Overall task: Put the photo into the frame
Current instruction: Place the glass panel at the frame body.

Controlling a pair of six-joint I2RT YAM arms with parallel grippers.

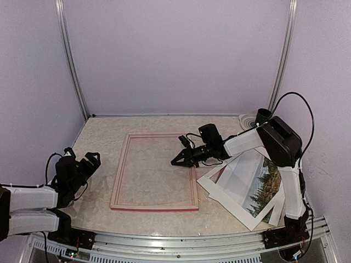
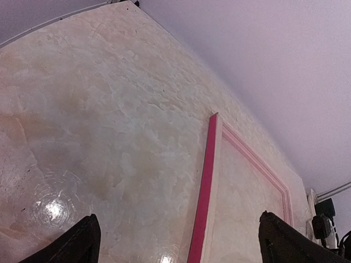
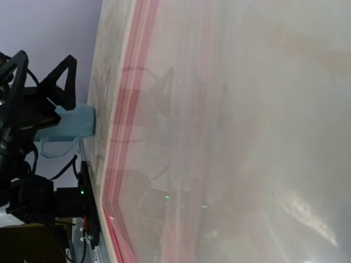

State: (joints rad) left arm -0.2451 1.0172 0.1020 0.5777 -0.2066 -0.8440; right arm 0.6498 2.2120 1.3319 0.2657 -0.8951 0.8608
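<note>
The frame point(image 1: 118, 181) lies flat in the middle of the table, pink-red edges showing, with a reflecting pane inside it. Its left rail shows in the left wrist view point(image 2: 207, 181) and its edge in the right wrist view point(image 3: 123, 109). The photo point(image 1: 266, 189), with dark trees and pale sky, lies at the right on white sheets, partly under the right arm. My right gripper point(image 1: 178, 156) hovers over the frame's right rail, jaws shut and empty; its fingers are out of its wrist view. My left gripper point(image 1: 82, 159) point(image 2: 178, 219) is open and empty, left of the frame.
White mat border pieces point(image 1: 219, 183) lie under and around the photo, touching the frame's right rail. A black cup-like object point(image 1: 264, 115) stands on a round ribbed thing at the back right corner. Lilac walls close in the back and sides.
</note>
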